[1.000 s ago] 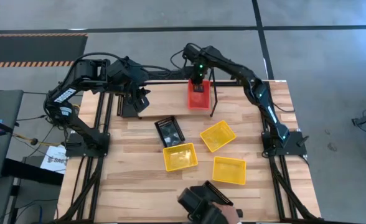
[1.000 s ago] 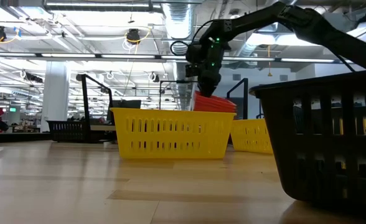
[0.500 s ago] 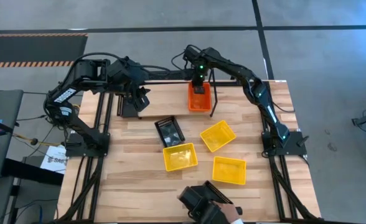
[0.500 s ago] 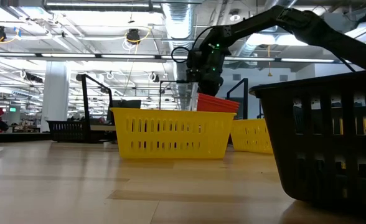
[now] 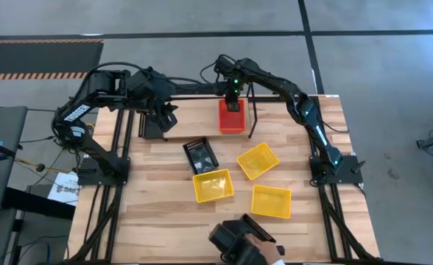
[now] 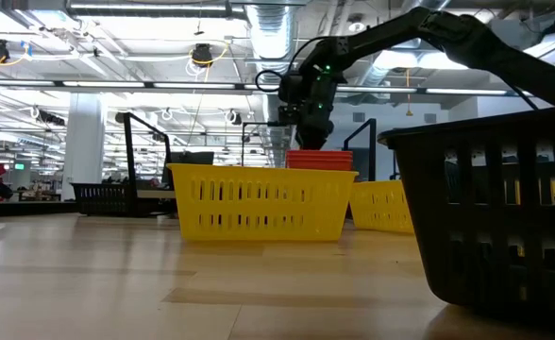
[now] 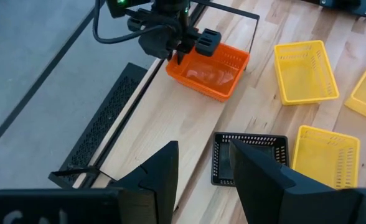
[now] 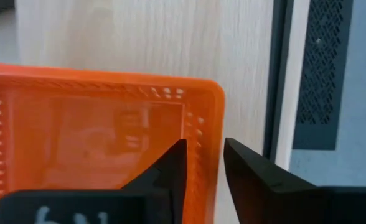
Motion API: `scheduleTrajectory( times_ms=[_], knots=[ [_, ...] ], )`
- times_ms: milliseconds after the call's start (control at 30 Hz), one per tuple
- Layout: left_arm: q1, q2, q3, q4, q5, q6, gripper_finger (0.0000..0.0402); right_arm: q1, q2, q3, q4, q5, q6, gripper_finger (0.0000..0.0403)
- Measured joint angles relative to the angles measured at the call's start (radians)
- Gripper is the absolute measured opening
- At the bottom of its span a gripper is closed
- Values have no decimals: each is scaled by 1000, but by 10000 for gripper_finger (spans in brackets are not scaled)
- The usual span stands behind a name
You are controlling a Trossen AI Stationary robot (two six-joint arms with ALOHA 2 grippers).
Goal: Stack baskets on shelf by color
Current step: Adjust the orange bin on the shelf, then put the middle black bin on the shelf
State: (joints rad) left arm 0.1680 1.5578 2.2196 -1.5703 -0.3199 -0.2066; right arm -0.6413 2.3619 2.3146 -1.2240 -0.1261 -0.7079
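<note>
A red-orange basket [image 5: 231, 116] rests level by its bottom on the shelf [image 5: 252, 118] at the table's far edge. My right gripper [image 8: 205, 155] stands over the basket's far end, open, with one finger inside the basket's end wall and one outside it. My left gripper [image 7: 203, 149] hangs open and empty above the far left of the table, well clear of the baskets. One black basket [image 5: 201, 154] and three yellow baskets [image 5: 213, 185] [image 5: 258, 160] [image 5: 271, 202] lie on the tabletop. My right gripper comes from above, pointing steeply down, and straddles the rim of the basket's far end wall [image 8: 203, 134] near a corner. Whether the fingers [image 8: 170, 165] touch the wall, I cannot tell. The basket sits level on the shelf.
At the near edge a person's hand holds another black basket [image 5: 242, 239], which fills the right of the low view [image 6: 490, 212]. The shelf's black wire end loop [image 7: 255, 25] stands just right of the red-orange basket. Bare boards lie left of the loose baskets.
The red-orange basket hung tilted under my right gripper; it now lies level on the shelf and has shifted a little toward the table's left.
</note>
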Motion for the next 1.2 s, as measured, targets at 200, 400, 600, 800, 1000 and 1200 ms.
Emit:
scheduleTrajectory(
  times_ms=[200, 400, 600, 800, 1000, 1200],
  knots=[
    [0, 0, 0, 0, 0, 0, 134, 6, -6, 3, 2, 79, 9, 136],
    [0, 0, 0, 0, -3, 0, 134, 30, -36, 36, 29, 83, 33, 129],
    [0, 0, -2, 0, -34, 0, 134, 90, -140, 40, 24, 84, 44, 129],
    [6, 0, -136, 6, -36, -9, 134, 190, -335, 40, 12, 83, 107, 126],
    [7, 1, -424, 160, -33, -54, 134, 284, -549, 40, 9, 83, 213, 124],
    [10, 1, -758, 465, 94, -122, 134, 360, -723, 40, 0, 81, 321, 124]
  ],
)
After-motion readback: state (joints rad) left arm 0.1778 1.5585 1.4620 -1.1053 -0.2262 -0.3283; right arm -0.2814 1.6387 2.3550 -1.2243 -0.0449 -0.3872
